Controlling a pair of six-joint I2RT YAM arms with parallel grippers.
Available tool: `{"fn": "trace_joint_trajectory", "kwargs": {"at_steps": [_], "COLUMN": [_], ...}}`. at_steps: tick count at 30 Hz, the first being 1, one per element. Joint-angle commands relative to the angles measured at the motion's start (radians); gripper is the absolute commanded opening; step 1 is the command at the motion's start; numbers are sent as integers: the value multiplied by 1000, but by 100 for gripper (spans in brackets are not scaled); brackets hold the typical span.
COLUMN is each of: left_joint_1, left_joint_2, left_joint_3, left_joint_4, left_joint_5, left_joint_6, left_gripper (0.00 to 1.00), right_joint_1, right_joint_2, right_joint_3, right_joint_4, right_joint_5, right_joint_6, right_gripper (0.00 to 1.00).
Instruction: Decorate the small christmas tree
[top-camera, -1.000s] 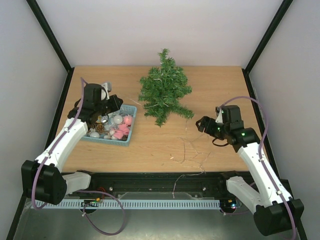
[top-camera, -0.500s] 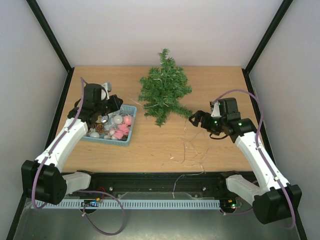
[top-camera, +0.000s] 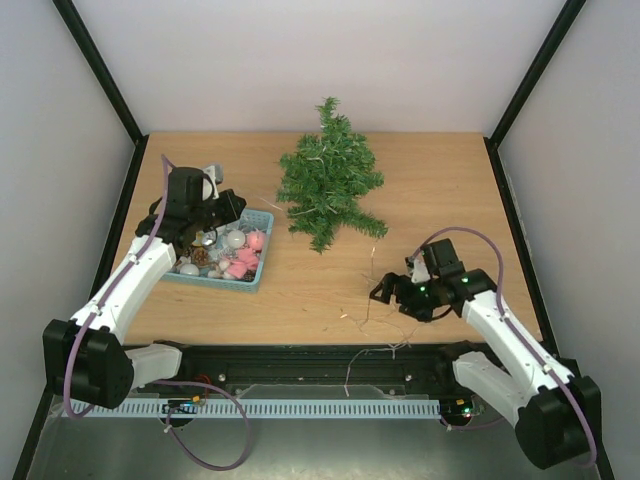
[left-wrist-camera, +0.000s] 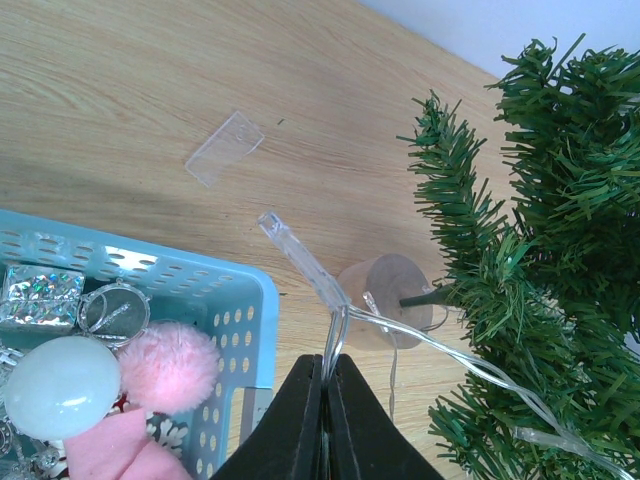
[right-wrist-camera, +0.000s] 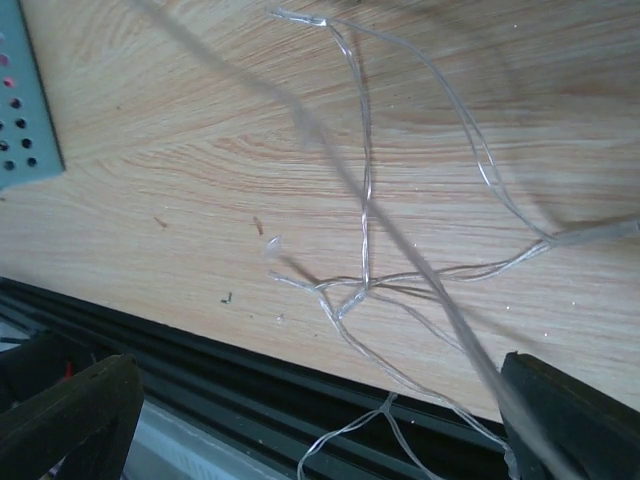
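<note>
Your wooden table (top-camera: 450, 180) fills the middle of the top view. On it, the small christmas tree (top-camera: 328, 182) sits at upper centre, its tip pointing toward the top of the frame and its dark green branches spreading down and to the right. In the left wrist view the tree (left-wrist-camera: 540, 250) crowds the right side, with its round wooden base (left-wrist-camera: 385, 300) showing just left of the branches.

The teal basket (top-camera: 257, 270) lies left of centre in the top view, near the tree but apart from it. It holds ornaments. From the left wrist you can see a pale ball (left-wrist-camera: 60, 385), a pink pom-pom (left-wrist-camera: 170, 365) and a shiny silver gift box (left-wrist-camera: 40, 295) inside its perforated wall (left-wrist-camera: 232, 300).

Your left gripper (top-camera: 226, 207) hangs over the basket's upper edge. Its fingers are pressed together on a clear light string (left-wrist-camera: 300, 255), which runs up from the tips and off toward the tree.

Your right gripper (top-camera: 384, 290) is low at lower centre-right of the top view, near the table's bottom edge. In its own view the fingers (right-wrist-camera: 65, 420) stand wide apart, holding nothing, above loose strands of the light string (right-wrist-camera: 365, 200) lying on the wood.

A small clear plastic piece (left-wrist-camera: 224, 148) lies flat on the table, upper left in the left wrist view.
</note>
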Motion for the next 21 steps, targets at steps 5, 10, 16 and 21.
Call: {"fn": "trace_joint_trajectory", "kwargs": {"at_steps": [5, 10, 16, 21], "left_joint_1": [8, 8, 8, 8], "left_joint_2": [-7, -4, -2, 1], "left_joint_3": [-15, -13, -8, -6], "left_joint_4": [29, 33, 33, 37], "left_joint_5": [7, 9, 7, 10], "left_joint_6": [-7, -8, -8, -8], "left_gripper": [2, 2, 2, 2], "right_joint_1": [110, 164, 272, 336], "right_joint_2": [138, 138, 166, 276], "right_joint_3": [77, 178, 347, 361], "right_joint_4": [57, 100, 34, -14], "right_joint_5": [222, 212, 323, 620], "right_joint_6": [49, 91, 78, -15], "right_gripper": [99, 99, 97, 91]}}
